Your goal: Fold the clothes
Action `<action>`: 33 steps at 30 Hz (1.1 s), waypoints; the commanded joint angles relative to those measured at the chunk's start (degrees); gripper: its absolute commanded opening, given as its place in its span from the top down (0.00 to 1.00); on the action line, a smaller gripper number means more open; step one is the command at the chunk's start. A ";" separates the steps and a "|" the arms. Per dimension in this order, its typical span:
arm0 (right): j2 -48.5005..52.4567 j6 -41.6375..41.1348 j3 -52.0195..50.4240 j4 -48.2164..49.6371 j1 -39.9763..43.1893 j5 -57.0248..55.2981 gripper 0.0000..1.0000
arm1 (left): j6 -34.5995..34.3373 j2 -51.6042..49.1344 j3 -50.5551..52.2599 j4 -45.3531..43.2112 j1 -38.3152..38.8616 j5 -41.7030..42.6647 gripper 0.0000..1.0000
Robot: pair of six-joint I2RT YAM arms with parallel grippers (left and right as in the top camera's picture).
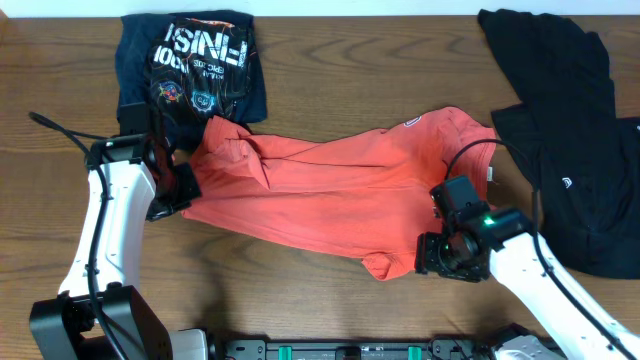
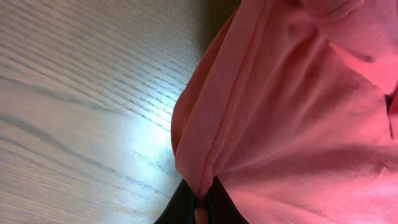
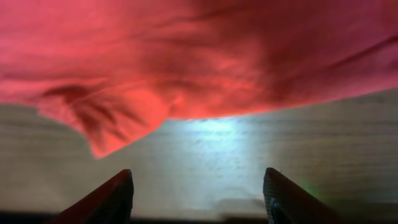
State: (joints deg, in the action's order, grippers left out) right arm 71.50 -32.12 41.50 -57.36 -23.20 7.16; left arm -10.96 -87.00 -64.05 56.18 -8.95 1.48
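The coral-red T-shirt (image 1: 330,190) lies crumpled lengthwise across the middle of the table, its small white neck tag (image 1: 411,122) at the upper right. At the shirt's left end, my left gripper (image 1: 180,190) is shut on a seamed fold of the red cloth (image 2: 205,168), pinched between its dark fingers. My right gripper (image 1: 440,255) stands open just off the shirt's lower right corner. In the right wrist view its two fingers (image 3: 118,193) frame bare wood, with the shirt's hem (image 3: 124,124) just ahead of them and nothing between them.
A folded dark navy shirt with white print (image 1: 195,65) lies at the back left, right beside my left arm. A black garment (image 1: 570,130) is spread over the right side of the wooden table (image 1: 300,300), close behind my right arm.
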 commanded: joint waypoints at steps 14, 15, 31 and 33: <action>14.78 -1.29 0.33 7.67 -0.13 -3.91 0.46 | -0.94 0.09 0.20 -1.20 -0.31 -1.07 0.94; 15.23 -1.29 0.33 7.91 -0.13 -3.91 0.45 | -0.94 0.09 0.20 -1.20 -0.31 -1.05 0.94; 17.49 -1.73 0.33 9.31 -0.11 -3.93 0.99 | -0.94 0.09 0.20 -1.20 -0.31 -1.05 0.94; 17.27 -1.70 0.42 8.33 -0.09 -3.91 0.99 | -0.94 0.09 0.20 -1.20 -0.31 -1.05 0.94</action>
State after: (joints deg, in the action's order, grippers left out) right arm 88.40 -33.69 41.52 -48.12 -23.20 3.27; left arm -10.96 -87.00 -64.05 55.05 -8.95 1.48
